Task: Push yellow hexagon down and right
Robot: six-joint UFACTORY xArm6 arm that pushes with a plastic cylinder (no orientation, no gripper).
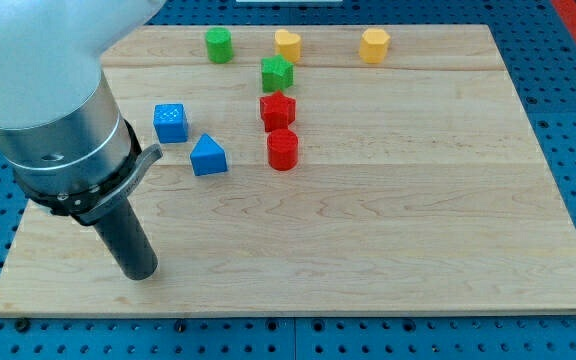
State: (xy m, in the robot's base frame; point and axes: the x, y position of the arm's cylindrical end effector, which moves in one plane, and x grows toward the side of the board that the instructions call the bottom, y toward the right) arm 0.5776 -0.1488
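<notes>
The yellow hexagon (374, 45) sits near the board's top edge, right of centre. A second yellow block, heart-like in shape (287, 44), sits left of it. My tip (139, 271) rests on the board at the lower left, far from the yellow hexagon and below the blue blocks. It touches no block.
A green cylinder (218, 44) sits at the top. A green star (277, 73), a red star (277, 109) and a red cylinder (282, 149) form a column. A blue cube (171, 122) and a blue triangle (208, 155) lie left. The wooden board (418, 220) rests on a blue pegboard.
</notes>
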